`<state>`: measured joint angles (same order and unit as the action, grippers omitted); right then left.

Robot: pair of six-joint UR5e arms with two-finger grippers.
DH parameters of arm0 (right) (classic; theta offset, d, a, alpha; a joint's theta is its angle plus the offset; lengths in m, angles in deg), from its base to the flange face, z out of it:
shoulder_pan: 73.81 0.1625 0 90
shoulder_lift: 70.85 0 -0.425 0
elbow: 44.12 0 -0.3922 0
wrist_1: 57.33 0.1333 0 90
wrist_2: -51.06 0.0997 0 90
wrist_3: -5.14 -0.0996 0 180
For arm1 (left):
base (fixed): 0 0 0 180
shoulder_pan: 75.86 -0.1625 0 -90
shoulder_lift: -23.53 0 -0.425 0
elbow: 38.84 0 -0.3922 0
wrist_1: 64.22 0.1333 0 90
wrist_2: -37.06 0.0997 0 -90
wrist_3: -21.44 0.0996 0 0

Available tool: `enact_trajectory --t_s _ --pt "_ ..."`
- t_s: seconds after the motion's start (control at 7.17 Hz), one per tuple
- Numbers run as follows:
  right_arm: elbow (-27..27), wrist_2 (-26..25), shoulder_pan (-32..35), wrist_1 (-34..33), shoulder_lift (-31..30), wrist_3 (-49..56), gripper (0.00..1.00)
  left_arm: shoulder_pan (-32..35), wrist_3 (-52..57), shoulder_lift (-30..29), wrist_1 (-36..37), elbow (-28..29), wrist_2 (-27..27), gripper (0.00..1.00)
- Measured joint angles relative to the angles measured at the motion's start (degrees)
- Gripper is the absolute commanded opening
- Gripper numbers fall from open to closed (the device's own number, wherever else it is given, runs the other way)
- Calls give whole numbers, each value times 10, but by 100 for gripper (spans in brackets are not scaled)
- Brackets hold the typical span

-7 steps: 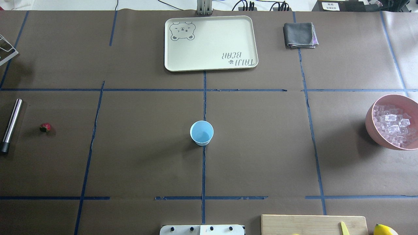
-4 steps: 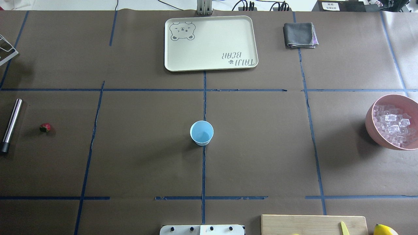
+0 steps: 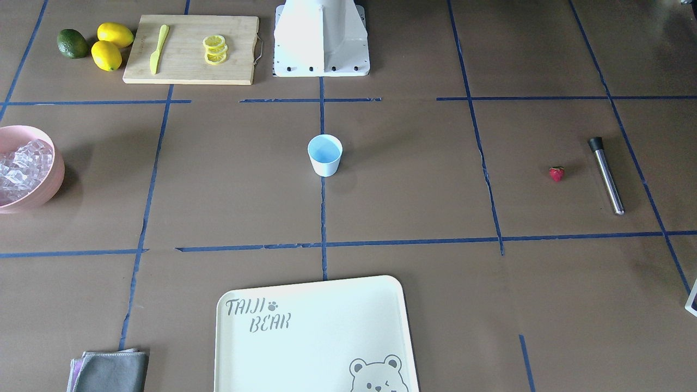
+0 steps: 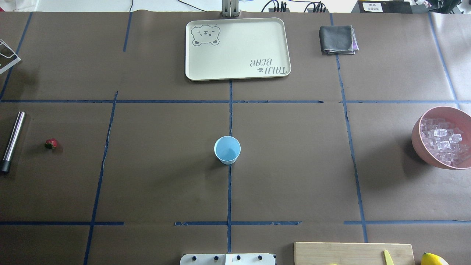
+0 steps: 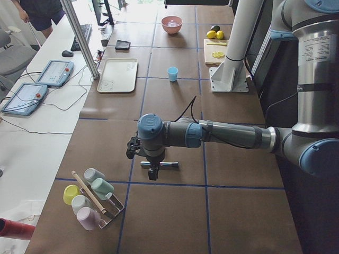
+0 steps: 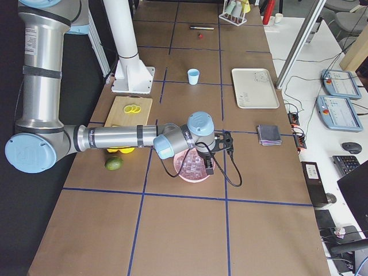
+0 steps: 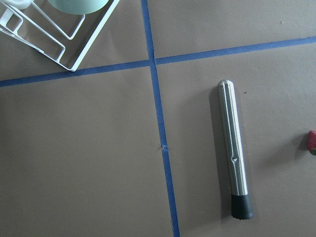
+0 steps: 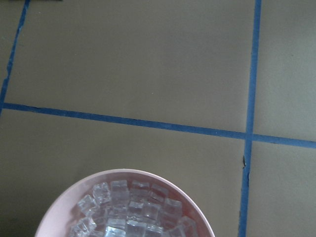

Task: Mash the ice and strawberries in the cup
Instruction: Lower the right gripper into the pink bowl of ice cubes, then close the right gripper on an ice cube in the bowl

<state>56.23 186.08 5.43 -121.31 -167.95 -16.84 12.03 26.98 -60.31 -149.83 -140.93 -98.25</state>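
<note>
The pale blue cup (image 4: 227, 149) stands upright and empty-looking at the table's middle, also cup (image 3: 325, 155). A small red strawberry (image 4: 51, 144) lies at the far left, beside a steel rod (image 4: 13, 141); strawberry (image 7: 312, 143) is at the left wrist view's right edge. The ice (image 4: 441, 141) fills a pink bowl (image 4: 415, 136) at the right edge, and ice (image 8: 128, 212) is under the right wrist camera. My left gripper (image 5: 153, 173) hangs over the rod and my right gripper (image 6: 209, 167) over the bowl. I cannot tell whether either is open or shut.
A cream tray (image 4: 237, 48) and a folded grey cloth (image 4: 338, 39) lie at the far side. A cutting board (image 3: 190, 49) holds lemon slices and a yellow knife, with lemons (image 3: 111, 46) beside it. A rack of cups (image 5: 92, 198) stands at the left end.
</note>
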Motion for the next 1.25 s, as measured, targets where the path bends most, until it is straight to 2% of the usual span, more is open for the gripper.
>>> enact_trajectory --t_s 0.14,0.42,1.25 --pt "0 -2 -25 41 -2 -49 99 0 0 0 0 0 0 100" --pt "-1 -21 -70 72 -5 -91 98 0 0 0 0 0 0 100" --pt "-32 -45 -140 76 -6 -91 85 0 0 0 -1 -1 0 100"
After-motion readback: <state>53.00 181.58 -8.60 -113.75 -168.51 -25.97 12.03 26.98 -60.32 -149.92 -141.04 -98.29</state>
